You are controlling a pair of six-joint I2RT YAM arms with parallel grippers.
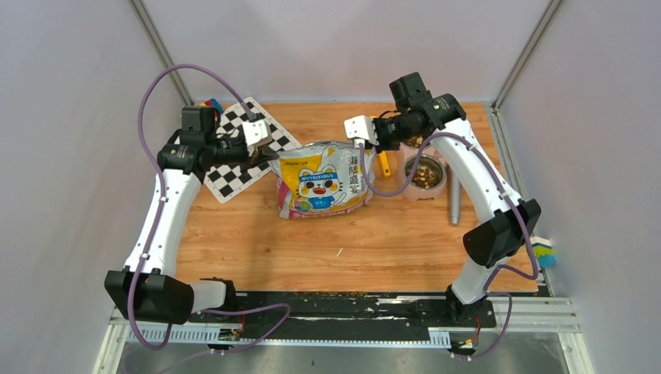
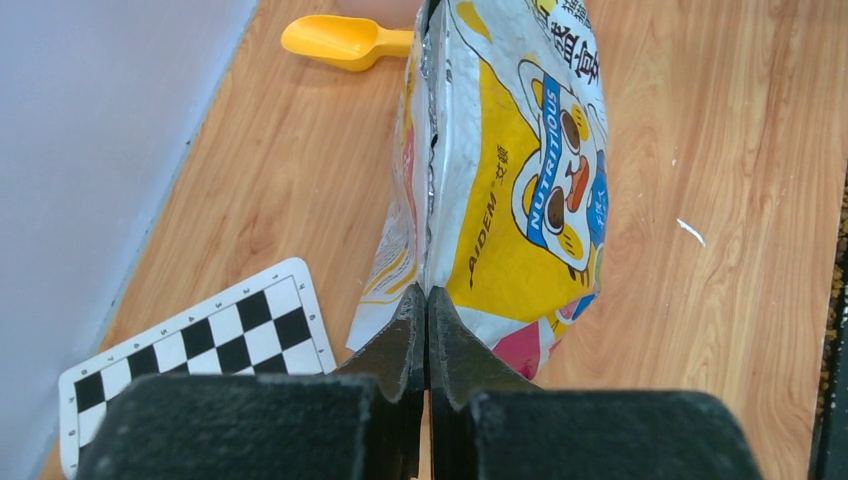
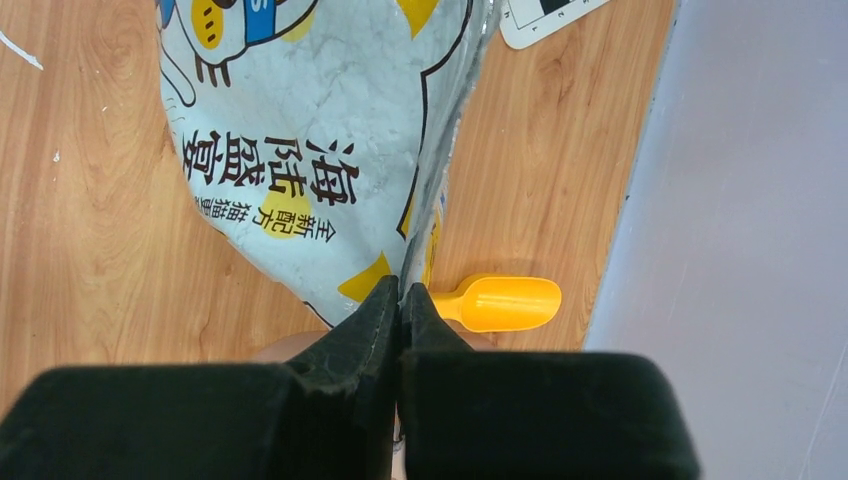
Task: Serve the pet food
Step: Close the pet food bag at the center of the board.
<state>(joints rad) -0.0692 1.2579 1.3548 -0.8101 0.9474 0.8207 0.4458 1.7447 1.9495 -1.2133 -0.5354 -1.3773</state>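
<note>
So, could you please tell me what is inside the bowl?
Brown kibble lies in the bowl. The bowl's bottom is covered by the pellets, so how deep they go cannot be seen.

The bag (image 1: 321, 181) looks glossy, the scoop (image 2: 345, 40) smooth plastic, the table (image 1: 312, 249) wood-grain.

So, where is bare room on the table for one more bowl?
The widest bare patch of table lies in front, between the bag and the near edge. A smaller patch is left of the bag, in front of the checkerboard. Right of the bag it is crowded: scoop, bowl, metal rod.
</note>
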